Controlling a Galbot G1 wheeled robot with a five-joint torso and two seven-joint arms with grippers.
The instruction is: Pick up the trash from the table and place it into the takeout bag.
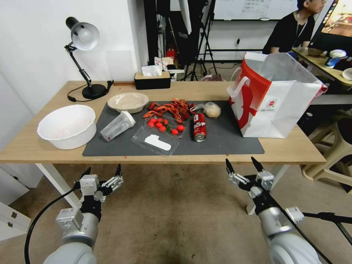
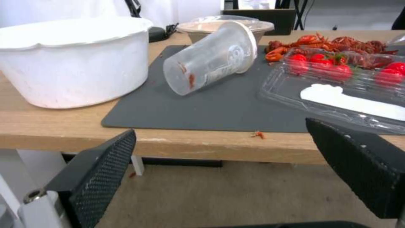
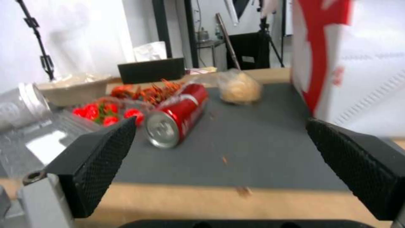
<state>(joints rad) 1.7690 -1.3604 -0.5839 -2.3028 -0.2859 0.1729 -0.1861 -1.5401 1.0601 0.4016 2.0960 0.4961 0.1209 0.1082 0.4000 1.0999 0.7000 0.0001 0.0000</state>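
Note:
On the dark mat [image 1: 227,141] of the table [image 1: 293,150] lies the trash: a red soda can [image 1: 199,127] on its side, a tipped clear cup [image 1: 117,125] with a white lid, a beige bowl [image 1: 128,102], and a clear bag with a beige lump [image 1: 211,109]. The takeout bag [image 1: 275,99] stands upright and open at the mat's right end. Both grippers hang slightly above and in front of the table's near edge, open and holding nothing: my left gripper [image 1: 103,170] faces the clear cup [image 2: 211,58], and my right gripper [image 1: 241,162] faces the can [image 3: 177,115].
A large white bowl [image 1: 68,125] sits at the table's left, with a desk lamp [image 1: 86,55] and a black tissue box [image 1: 152,80] behind. Red crayfish shells [image 1: 172,109] and a clear clamshell with tomatoes [image 1: 159,134] lie mid-mat. A stool [image 1: 335,146] stands to the right.

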